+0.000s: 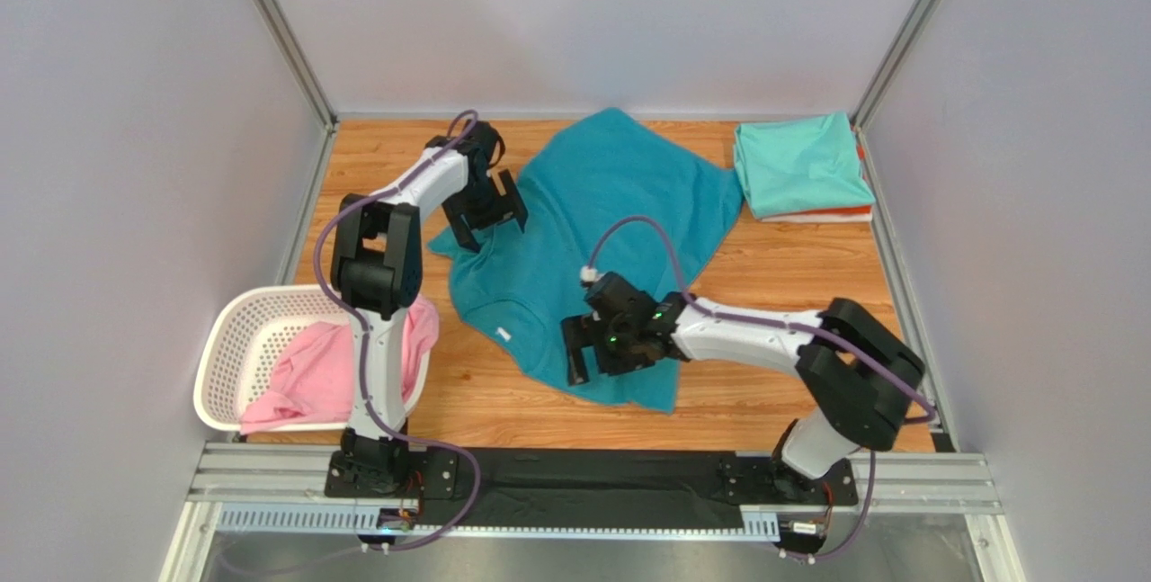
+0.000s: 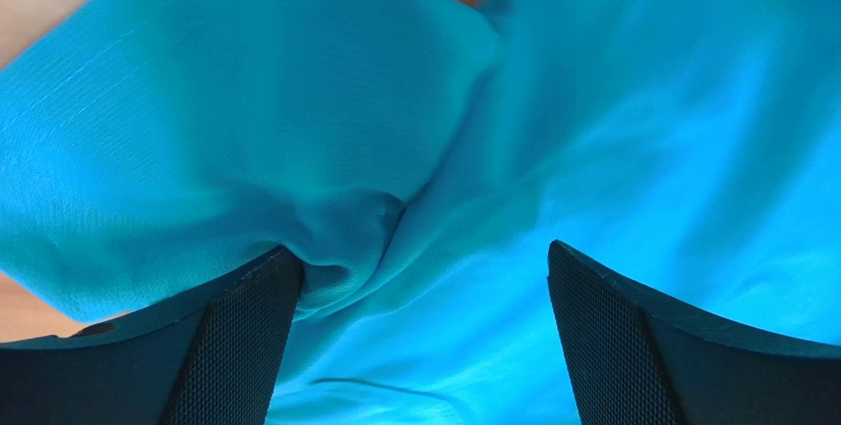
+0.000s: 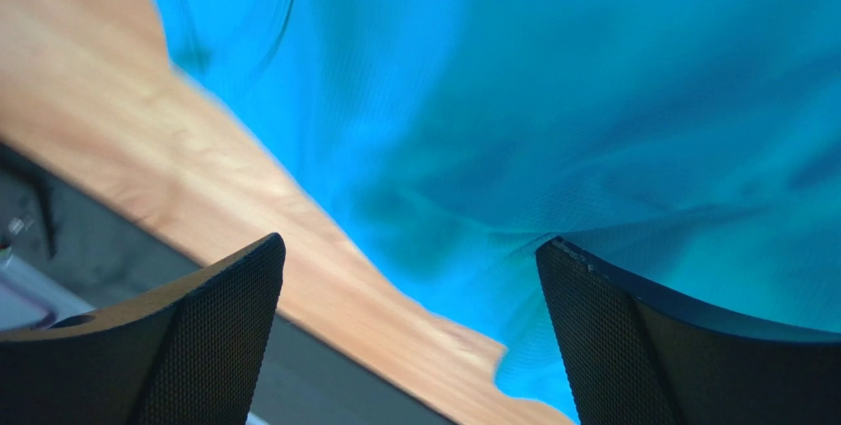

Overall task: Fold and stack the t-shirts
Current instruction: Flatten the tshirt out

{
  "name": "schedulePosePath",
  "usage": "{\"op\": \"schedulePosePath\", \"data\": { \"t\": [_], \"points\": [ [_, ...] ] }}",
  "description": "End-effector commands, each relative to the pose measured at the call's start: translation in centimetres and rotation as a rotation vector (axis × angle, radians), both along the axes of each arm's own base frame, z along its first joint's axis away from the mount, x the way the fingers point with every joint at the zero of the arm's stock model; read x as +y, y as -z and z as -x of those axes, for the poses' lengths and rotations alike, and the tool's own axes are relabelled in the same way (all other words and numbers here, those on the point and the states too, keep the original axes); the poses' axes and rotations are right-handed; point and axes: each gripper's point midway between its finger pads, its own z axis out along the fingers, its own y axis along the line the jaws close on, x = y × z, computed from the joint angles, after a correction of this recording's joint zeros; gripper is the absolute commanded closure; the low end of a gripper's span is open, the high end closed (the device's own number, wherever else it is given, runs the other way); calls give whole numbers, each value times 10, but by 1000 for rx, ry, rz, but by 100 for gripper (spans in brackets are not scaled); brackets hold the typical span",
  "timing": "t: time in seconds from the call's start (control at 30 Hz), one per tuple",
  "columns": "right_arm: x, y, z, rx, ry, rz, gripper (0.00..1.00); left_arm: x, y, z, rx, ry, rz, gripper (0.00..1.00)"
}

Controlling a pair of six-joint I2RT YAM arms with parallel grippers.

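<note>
top view: left fingers point(image 1: 468, 229) spread wide at the far left edge of the teal tee point(image 1: 615, 198), gripping nothing. right fingers point(image 1: 578, 353) equally wide over the tee's near corner, also empty. the teal tee lies open and rumpled mid-surface point(image 1: 790, 288). mint tee point(image 1: 800, 164) is folded at the far right corner on top of the orange tee point(image 1: 849, 214), of which only a thin edge shows. pink tee point(image 1: 314, 369) is heaped in the basket point(image 1: 227, 339), partly behind the left arm. count: four tees, one basket.

left wrist view: both fingers far apart, teal cloth filling the gap. a bunched fold presses at one finger; nothing is pinched.

right wrist view: fingers wide, one above bare wood, the other above teal cloth. the tee's edge runs diagonally between them; whether they touch it cannot be told.
</note>
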Motion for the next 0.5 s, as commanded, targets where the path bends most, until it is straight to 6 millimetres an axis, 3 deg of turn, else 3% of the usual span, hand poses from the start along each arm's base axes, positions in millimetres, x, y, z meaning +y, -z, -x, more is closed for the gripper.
{"op": "schedulePosePath", "data": {
  "t": [0.0, 0.03, 0.07, 0.13, 0.23, 0.33, 0.37, 0.4, 0.43, 0.47],
  "points": [
    [60, -8, 43, 100, -163, -75, 0, 12, -6, -33, -19, -13, 39, 0],
    [69, -3, 48, 114, -199, -67, 0, 13, -2, -37, -11, -13, 44, 0],
    [92, -20, 47, 89, -253, -113, 0, 11, -6, -41, -18, -6, 50, 0],
    [100, -26, 49, 97, -281, -114, 0, 6, -20, -53, -56, 10, 71, 0],
    [107, -56, 34, 5, -286, -135, 0, 4, -48, -60, -121, 20, 85, 0],
    [94, -86, 16, -101, -255, -115, 0, 9, -81, -58, -190, 16, 73, 0],
    [80, -88, 4, -126, -208, -77, 0, 12, -84, -52, -188, 12, 61, 0],
    [70, -99, -3, -152, -175, -78, 0, 14, -103, -48, -225, 13, 61, 0],
    [60, -102, -11, -169, -145, -66, 0, 16, -109, -43, -233, 13, 53, 0],
    [41, -103, -32, -208, -75, -25, 0, 21, -102, -32, -211, 8, 23, 0]
  ]
}}
